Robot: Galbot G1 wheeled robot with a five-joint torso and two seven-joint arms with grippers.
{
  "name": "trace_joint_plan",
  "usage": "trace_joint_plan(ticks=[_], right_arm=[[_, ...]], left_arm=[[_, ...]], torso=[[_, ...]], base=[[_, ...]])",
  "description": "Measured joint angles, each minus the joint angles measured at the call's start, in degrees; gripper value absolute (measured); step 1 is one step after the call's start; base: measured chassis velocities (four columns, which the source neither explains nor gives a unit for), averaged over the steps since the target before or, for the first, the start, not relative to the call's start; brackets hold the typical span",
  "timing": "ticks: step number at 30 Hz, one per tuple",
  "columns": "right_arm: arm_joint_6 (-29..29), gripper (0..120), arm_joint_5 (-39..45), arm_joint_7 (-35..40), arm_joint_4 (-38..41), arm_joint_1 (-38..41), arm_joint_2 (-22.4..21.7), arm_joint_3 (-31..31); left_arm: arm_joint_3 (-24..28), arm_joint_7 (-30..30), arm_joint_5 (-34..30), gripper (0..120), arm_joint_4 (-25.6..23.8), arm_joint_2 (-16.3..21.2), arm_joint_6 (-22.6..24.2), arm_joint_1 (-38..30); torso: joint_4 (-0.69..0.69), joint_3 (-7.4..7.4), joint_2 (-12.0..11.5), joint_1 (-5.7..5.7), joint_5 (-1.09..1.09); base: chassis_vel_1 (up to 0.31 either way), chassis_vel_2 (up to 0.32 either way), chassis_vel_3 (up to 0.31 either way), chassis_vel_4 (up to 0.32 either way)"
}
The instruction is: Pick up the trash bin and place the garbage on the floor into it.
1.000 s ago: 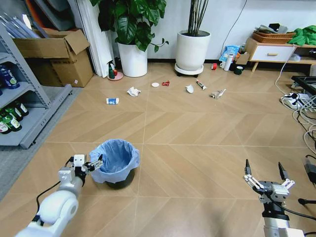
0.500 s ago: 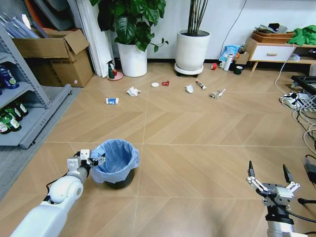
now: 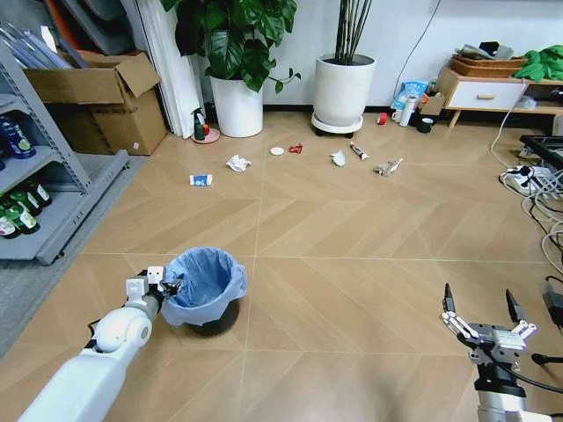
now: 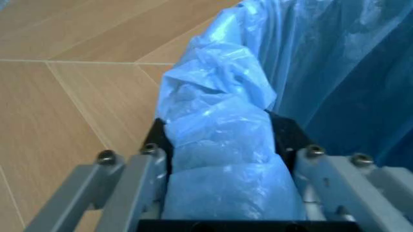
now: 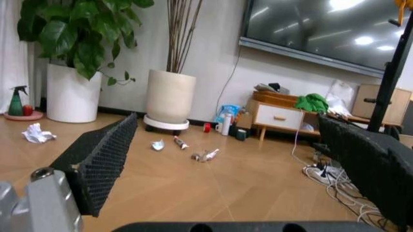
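The trash bin [image 3: 208, 290], small and black with a crinkled light-blue bag [image 4: 219, 121], stands on the floor [image 3: 352, 237] at the near left. My left gripper [image 3: 164, 284] is at its left rim, shut on the bag-covered edge, with a dark finger [image 4: 288, 137] on either side. My right gripper [image 3: 482, 308] hovers open and empty at the near right; its black pads [image 5: 103, 152] stand wide apart. The garbage lies far ahead: crumpled paper [image 3: 237, 163], a white disc [image 3: 277, 150], a red wrapper [image 3: 296, 149], a blue-white carton [image 3: 201, 179], a tube [image 3: 358, 150] and white scraps [image 3: 338, 157].
Two big white plant pots [image 3: 343, 90] stand by the back wall, with a green spray bottle [image 3: 199, 125] beside the left one. A metal shelf [image 3: 40, 176] and cardboard boxes [image 3: 97, 101] are on the left. Cables [image 3: 537, 189] and a low cabinet [image 3: 488, 92] are on the right.
My left arm has stretched forward and its gripper has settled against the bin's left rim. My right gripper has risen slightly toward the near right. The bin and litter stayed put.
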Motion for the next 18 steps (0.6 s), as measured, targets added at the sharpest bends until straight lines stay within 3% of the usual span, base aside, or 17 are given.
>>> trace_joint_plan(ticks=[12,15,18], right_arm=[[-0.11,100,0.02,0.22,-0.91,0.71,-0.62,-0.41],[-0.19,100,-0.11,0.99,-0.96,0.76,-0.77,-0.62],[0.28,100,-0.30,1.64,-1.40,0.68,-1.11,-0.92]], left_arm=[[-2.04,-0.10,-1.16,1,-2.74,-0.19,1.07,2.40],[-3.30,-0.74,-1.64,1,-4.26,-0.48,1.51,3.32],[-8.17,-2.29,-2.03,1,-9.41,-1.94,1.10,6.94]], torso=[[0.00,0.02,0.00,0.00,-0.04],[-0.03,0.02,-0.01,0.00,-0.07],[-0.01,0.02,-0.01,0.00,0.01]], base=[[0.000,0.000,0.000,0.000],[0.000,0.000,0.000,0.000],[0.000,0.000,0.000,0.000]])
